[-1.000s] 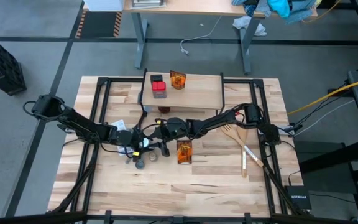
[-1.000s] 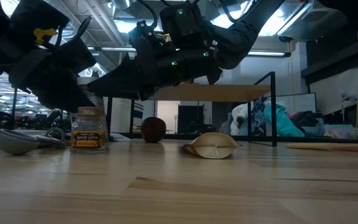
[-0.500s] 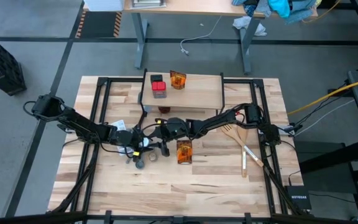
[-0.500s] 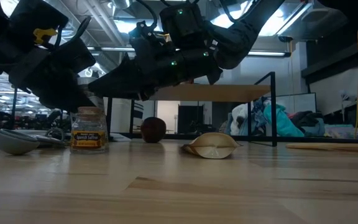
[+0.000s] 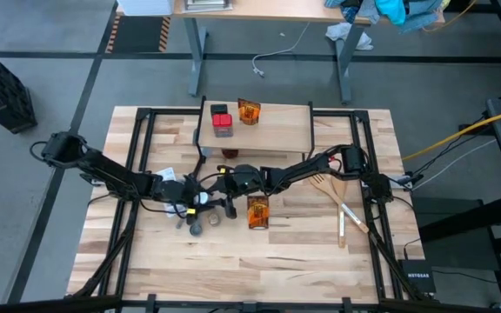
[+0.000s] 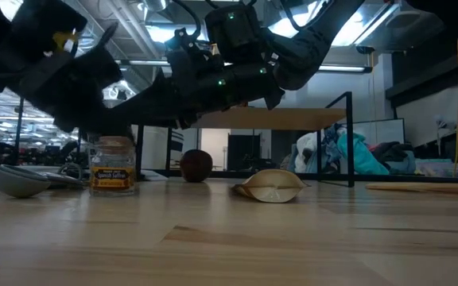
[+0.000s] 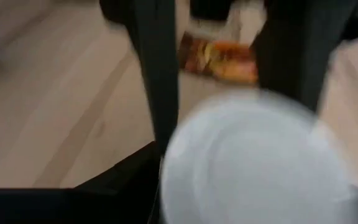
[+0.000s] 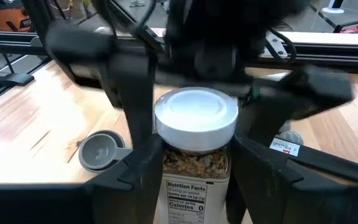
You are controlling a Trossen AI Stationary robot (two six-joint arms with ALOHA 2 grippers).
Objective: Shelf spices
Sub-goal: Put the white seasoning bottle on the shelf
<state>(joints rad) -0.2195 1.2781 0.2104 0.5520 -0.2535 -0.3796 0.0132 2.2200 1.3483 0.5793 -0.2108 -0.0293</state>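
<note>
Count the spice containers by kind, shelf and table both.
Orange see-through packets: 2
White-capped jar: 1
Red-topped box: 1
Dark grey tin: 1
Dark brown item under the shelf, kind unclear: 1
Total: 6

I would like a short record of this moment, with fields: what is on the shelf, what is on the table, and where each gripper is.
on shelf: red-topped box and orange jar on the shelf
on table: orange packet, wooden spatula, grey measuring cup
white-capped jar: upright, between both arms
right gripper: fingers on either side of the white-capped jar's body
left gripper: above the jar's white cap, fingers apart
grip: unclear whether either gripper holds the jar
</note>
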